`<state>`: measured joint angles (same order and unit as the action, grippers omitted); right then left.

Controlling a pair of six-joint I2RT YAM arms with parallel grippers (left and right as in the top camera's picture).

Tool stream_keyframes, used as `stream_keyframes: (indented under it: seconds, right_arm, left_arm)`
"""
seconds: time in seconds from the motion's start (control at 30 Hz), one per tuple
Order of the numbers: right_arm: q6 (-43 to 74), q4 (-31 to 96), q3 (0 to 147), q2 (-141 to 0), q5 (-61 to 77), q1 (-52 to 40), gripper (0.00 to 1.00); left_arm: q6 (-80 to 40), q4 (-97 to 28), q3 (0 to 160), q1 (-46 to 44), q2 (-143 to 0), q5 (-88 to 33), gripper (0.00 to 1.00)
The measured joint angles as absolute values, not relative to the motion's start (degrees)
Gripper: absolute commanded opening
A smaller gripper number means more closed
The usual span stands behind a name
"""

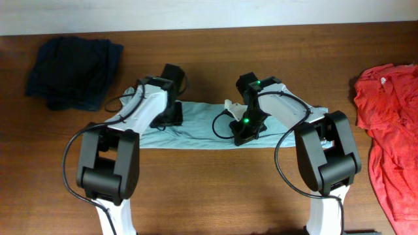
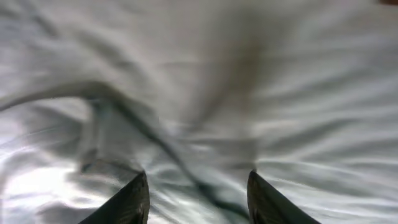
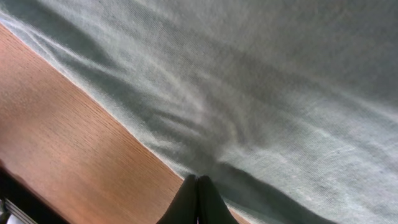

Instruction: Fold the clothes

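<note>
A brown wood-grain table (image 1: 215,196) fills the overhead view. A pale white strip (image 1: 196,13) runs along its far edge.

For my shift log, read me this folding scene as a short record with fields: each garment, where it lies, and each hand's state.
pale teal T-shirt: folded into a long strip, centre of the table
navy garment: bunched, far left corner
red shirt: spread at the right edge
left hand: open, fingers apart over the T-shirt
right hand: shut, over the T-shirt at its edge
</note>
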<state>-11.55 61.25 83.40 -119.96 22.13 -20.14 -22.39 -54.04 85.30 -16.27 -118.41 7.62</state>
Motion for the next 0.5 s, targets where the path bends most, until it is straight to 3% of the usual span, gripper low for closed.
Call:
stream_keyframes:
  seconds: [0.5]
  right_arm:
    - [-11.51,61.01,83.4,-119.96,22.13,-20.14,0.05]
  left_arm:
    - [-23.49,-51.35,86.15,-12.32,-118.41,4.78,0.54]
